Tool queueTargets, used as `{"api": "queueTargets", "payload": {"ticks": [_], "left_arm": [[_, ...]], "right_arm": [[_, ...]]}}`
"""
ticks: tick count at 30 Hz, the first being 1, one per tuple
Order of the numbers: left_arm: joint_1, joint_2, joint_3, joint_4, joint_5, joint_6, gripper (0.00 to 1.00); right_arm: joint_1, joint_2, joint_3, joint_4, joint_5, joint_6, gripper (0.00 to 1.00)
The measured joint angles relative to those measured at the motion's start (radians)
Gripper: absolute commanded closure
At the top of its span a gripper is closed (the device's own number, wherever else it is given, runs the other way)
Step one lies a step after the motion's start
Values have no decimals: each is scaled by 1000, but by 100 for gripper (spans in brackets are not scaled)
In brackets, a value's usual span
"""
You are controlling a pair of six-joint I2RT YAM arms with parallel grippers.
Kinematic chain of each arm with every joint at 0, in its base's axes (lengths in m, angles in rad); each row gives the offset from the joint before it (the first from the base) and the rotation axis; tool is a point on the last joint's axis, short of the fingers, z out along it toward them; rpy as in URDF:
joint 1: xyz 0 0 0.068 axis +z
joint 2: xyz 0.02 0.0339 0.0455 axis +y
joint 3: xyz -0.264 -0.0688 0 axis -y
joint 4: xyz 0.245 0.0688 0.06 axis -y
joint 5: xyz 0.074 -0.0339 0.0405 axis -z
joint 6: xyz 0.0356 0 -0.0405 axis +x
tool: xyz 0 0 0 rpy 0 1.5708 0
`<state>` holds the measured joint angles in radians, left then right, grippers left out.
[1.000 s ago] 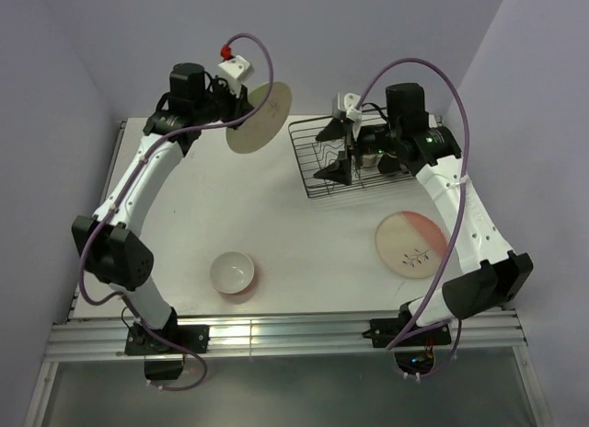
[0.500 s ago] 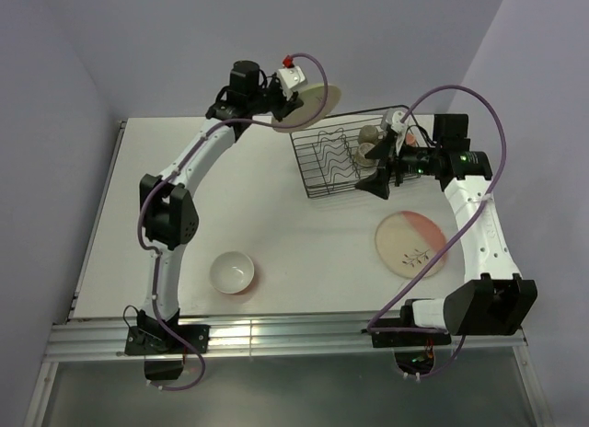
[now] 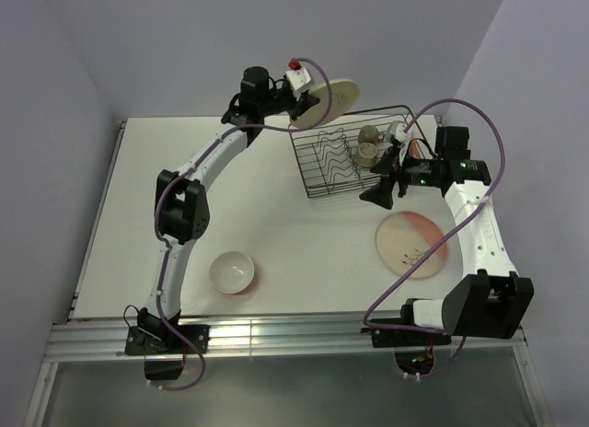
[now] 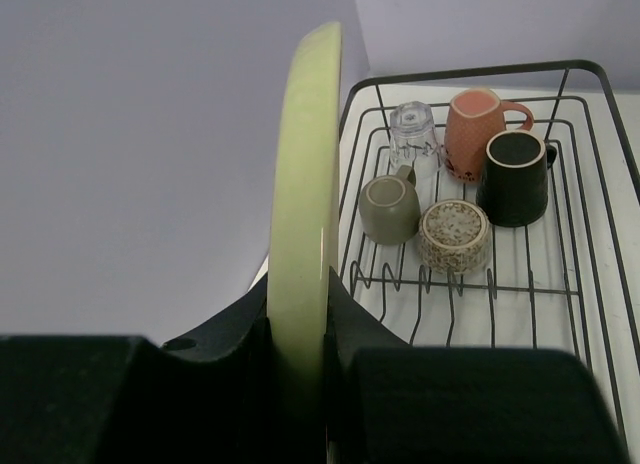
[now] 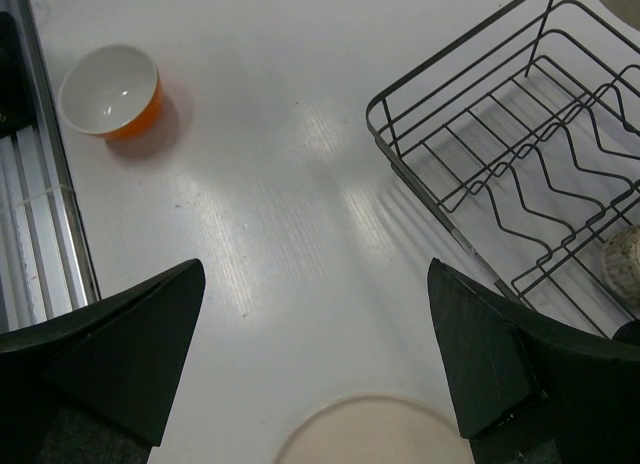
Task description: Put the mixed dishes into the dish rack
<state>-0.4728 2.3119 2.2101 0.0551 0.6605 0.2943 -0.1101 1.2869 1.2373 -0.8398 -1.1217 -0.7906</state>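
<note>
L gripper (image 4: 300, 336) clamps cream plate (image 4: 305, 184) upright, edge-on, above dish rack's (image 4: 470, 72) back-left rim. Wavy dividers (image 4: 450, 284) lie lower, to plate's right. R gripper (image 5: 316, 269) wide open, empty, nr rack front.

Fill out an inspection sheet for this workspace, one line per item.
Surface: white table; no spill seen.
Job's things: black wire dish rack holds pink mug, clear glass, olive cup, speckled cup and black mug. Cream-and-pink plate and white bowl lie on the table. Cream plate is held on edge by the rack's far side.
Clutter: nothing seen.
Grippers: left gripper shut on the cream plate. Right gripper open and empty, over the table between rack and cream-and-pink plate.
Cables: purple cable loops along each arm.
Surroundings: lavender walls; metal rail at the near edge.
</note>
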Motion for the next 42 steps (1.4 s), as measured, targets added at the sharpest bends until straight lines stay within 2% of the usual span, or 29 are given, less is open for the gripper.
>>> {"api": "queueTargets", "payload": {"ticks": [10,42], "left_arm": [[-5,24,0,61,27,-30,100],[-33,164,0,106,19,-47,98]], "right_arm": [[-17,0,-20,0,-8,0,0],[-48,0,-80,6,-33,11,0]]}}
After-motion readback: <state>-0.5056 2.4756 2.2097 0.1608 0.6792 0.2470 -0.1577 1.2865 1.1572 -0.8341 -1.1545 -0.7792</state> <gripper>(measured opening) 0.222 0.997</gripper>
